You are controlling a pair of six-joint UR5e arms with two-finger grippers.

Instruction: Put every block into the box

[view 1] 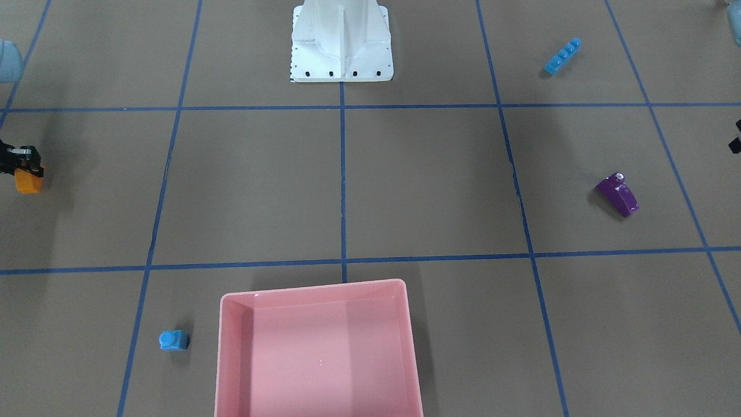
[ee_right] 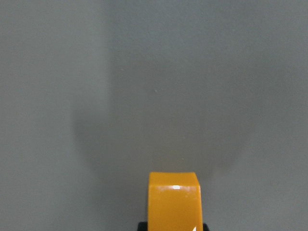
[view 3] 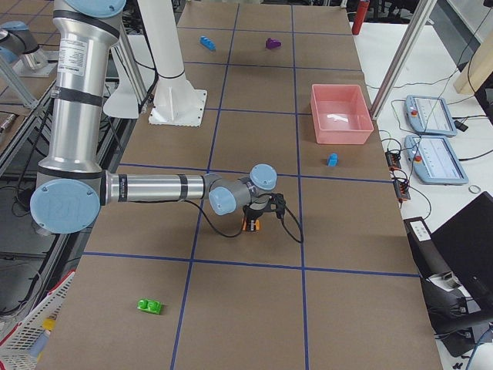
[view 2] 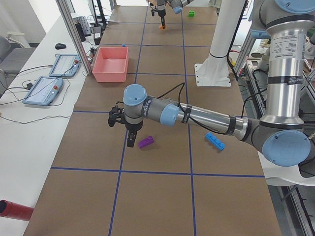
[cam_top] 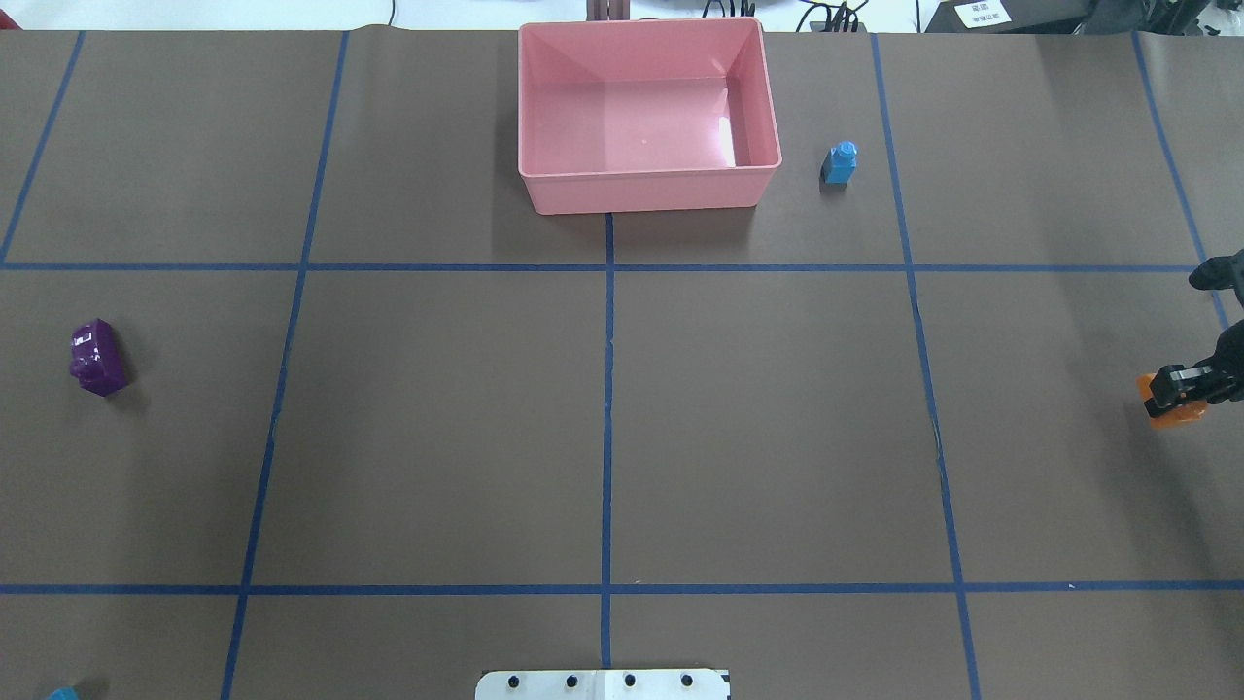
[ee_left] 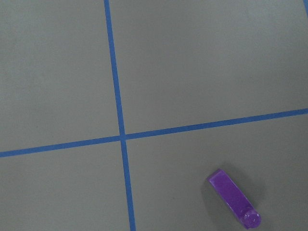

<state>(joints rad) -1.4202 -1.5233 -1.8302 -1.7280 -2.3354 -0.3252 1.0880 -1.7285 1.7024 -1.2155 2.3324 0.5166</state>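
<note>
The pink box (cam_top: pixel 649 181) stands empty at the table's far middle. My right gripper (cam_top: pixel 1178 387) is shut on the orange block (cam_top: pixel 1171 412) on the table's right side; the block fills the bottom of the right wrist view (ee_right: pixel 173 204). My left gripper (view 2: pixel 131 142) hangs just beside the purple block (view 2: pixel 145 142); it is open. The purple block (cam_top: pixel 97 357) lies on its side. The small blue block (cam_top: pixel 840 162) stands right of the box. The long blue block (view 1: pixel 562 56) lies near my left side. The green block (view 3: pixel 149 307) lies far out on my right.
The white robot base (view 1: pixel 341 46) stands at the table's near middle. Blue tape lines divide the brown table (cam_top: pixel 777 428) into squares. Teach pendants (view 2: pixel 49 83) and a red cylinder (view 2: pixel 15 209) lie on the side bench beyond the box.
</note>
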